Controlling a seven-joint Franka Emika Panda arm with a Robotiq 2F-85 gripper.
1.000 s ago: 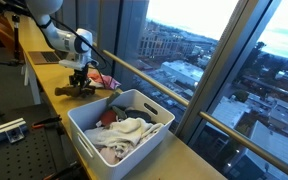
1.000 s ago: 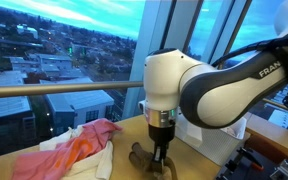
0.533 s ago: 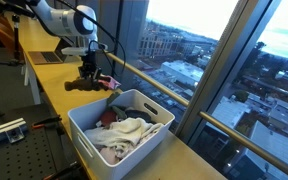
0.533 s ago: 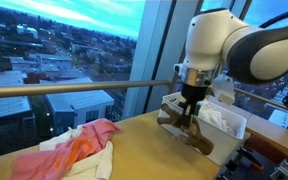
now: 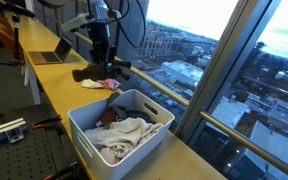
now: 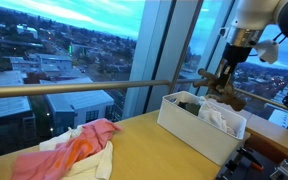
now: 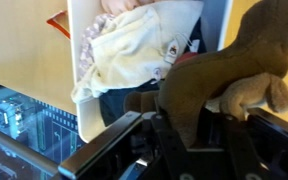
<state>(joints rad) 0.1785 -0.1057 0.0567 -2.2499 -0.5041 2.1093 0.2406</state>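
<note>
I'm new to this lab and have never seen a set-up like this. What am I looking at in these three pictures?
It is one robot arm with a two-fingered gripper at its end. Two pictures come from cameras standing outside the robot, looking at a long wooden table beside tall windows. The third comes from a camera on the wrist, looking past the gripper. On the table stands a white bin holding crumpled cloths, and a pink and orange cloth lies loose. The gripper is shut on a brown stuffed toy, held in the air near the bin.
</note>
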